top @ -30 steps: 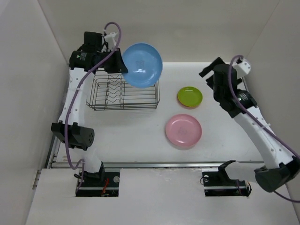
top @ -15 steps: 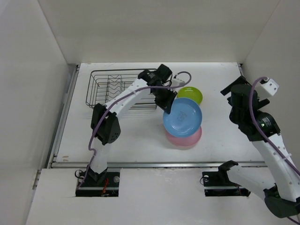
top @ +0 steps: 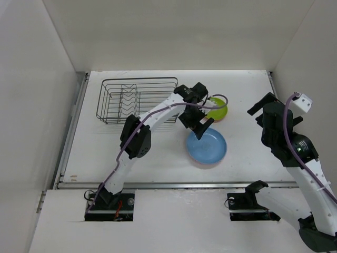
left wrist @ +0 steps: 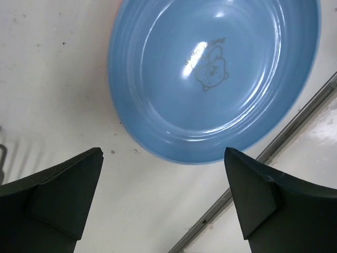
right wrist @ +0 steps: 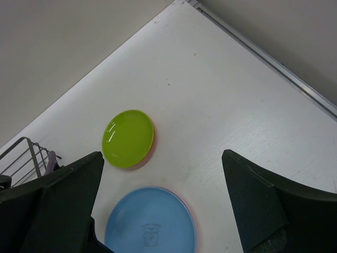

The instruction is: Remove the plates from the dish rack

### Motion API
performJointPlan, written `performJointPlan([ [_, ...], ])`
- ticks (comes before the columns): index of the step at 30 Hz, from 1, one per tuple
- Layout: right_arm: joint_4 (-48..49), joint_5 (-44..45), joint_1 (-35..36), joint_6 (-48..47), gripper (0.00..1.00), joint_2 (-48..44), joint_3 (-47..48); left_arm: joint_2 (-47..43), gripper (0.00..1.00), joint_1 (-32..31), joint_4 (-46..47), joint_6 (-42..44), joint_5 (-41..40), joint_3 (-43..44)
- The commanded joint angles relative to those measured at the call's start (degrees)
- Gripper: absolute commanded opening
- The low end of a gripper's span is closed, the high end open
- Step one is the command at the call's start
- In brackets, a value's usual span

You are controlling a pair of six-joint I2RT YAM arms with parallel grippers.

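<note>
The blue plate [top: 207, 146] [left wrist: 210, 74] [right wrist: 150, 221] lies flat on the pink plate, of which only a thin rim [right wrist: 195, 226] shows. My left gripper [top: 201, 126] [left wrist: 163, 158] hangs open just over the blue plate's far edge, with nothing between its fingers. The lime green plate [top: 218, 109] [right wrist: 128, 138] rests on the orange plate, which shows only as a rim [right wrist: 152, 148]. The dish rack [top: 138, 100] at the back left holds no plates. My right gripper [top: 261, 103] [right wrist: 162, 155] stands open high at the right, holding nothing.
White walls close in the table on the left, back and right. A metal rail [top: 174, 184] runs along the table's near edge. The left arm [top: 152, 113] stretches from the near left across the rack's front corner to the plates.
The left arm carried the blue plate from above the rack down onto the pink plate and opened its jaws, letting it go. The right arm drew back to the right.
</note>
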Motion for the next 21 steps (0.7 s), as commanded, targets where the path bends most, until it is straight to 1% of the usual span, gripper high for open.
performJointPlan([
  [1,-0.1,-1.2,0.2,-1.4,1.0,-1.2,-0.1,-8.9,1.0,-1.0,-3.2,3.2,-6.8,4.6],
  [2,-0.1,-1.2,0.2,-1.4,1.0,-1.2,-0.1,-10.7,1.0,-1.0,-2.5,3.2,-9.5,5.2],
  [3,-0.1,-1.2,0.2,-1.4,1.0,-1.2,-0.1,-12.7,1.0,-1.0,-2.5,3.9,-10.4,5.2],
  [4,-0.1,-1.2,0.2,-2.0,1.0,-1.2,-0.1,-16.6,1.0,-1.0,-1.5,3.9,-11.4,4.7],
  [5,0.5,-0.5,0.2,-2.0,1.0,-1.2,-0.1,-18.6,1.0,-1.0,-0.7,3.9,-14.7,4.1],
  [7,0.5,2.9,0.2,-2.8,1.0,-0.6,1.2,-23.6,1.0,0.1,1.8,1.8,-19.2,2.5],
  [8,-0.3,4.9,0.2,-3.6,1.0,-0.6,1.8,-25.1,1.0,2.0,2.6,-1.2,-21.8,1.9],
  [9,-1.2,9.8,0.2,-3.6,1.0,-0.6,2.9,-27.4,1.0,3.5,3.1,-3.0,-28.2,1.9],
  [10,-1.7,12.4,0.2,-4.4,1.0,-0.6,3.5,-27.5,1.0,5.2,3.6,-4.5,-31.8,1.9],
  [11,-1.7,14.9,0.2,-5.3,1.0,-1.2,4.2,-29.5,1.0,9.6,3.6,-6.0,-35.6,1.9],
  [12,-1.7,17.1,0.2,-7.8,1.0,-1.2,4.7,-30.5,1.0,12.3,3.6,-8.6,-42.3,1.9],
  [13,-1.7,21.0,0.2,-9.3,1.0,-1.8,5.3,-31.7,1.0,15.2,3.6,-9.3,-45.1,1.3],
  [14,-1.7,22.7,0.2,-10.9,1.0,-2.6,6.1,-34.2,1.0,18.6,4.3,-10.1,-47.4,0.5],
  [15,-1.2,24.2,0.2,-14.2,1.0,-2.6,6.1,-35.5,1.0,25.5,4.3,-11.0,-49.4,0.5],
  [16,0.6,25.5,0.2,-16.4,1.0,-3.5,6.1,-36.9,1.0,29.4,4.9,-12.2,-51.9,-0.4],
  [18,2.7,27.1,0.2,-20.1,1.0,-4.9,6.1,-41.5,1.0,37.5,4.9,-15.9,-51.9,-2.8],
  [19,4.1,27.9,0.2,-24.2,1.0,-4.9,6.1,-43.1,1.0,44.9,5.6,-16.9,-51.3,-4.0],
  [20,6.6,27.4,0.2,-26.0,1.0,-5.8,6.1,-44.6,1.0,48.2,6.6,-17.5,-50.5,-5.3],
  [21,7.6,27.4,0.2,-27.2,1.0,-6.4,5.4,-47.5,1.0,50.8,7.2,-17.5,-50.5,-8.4],
])
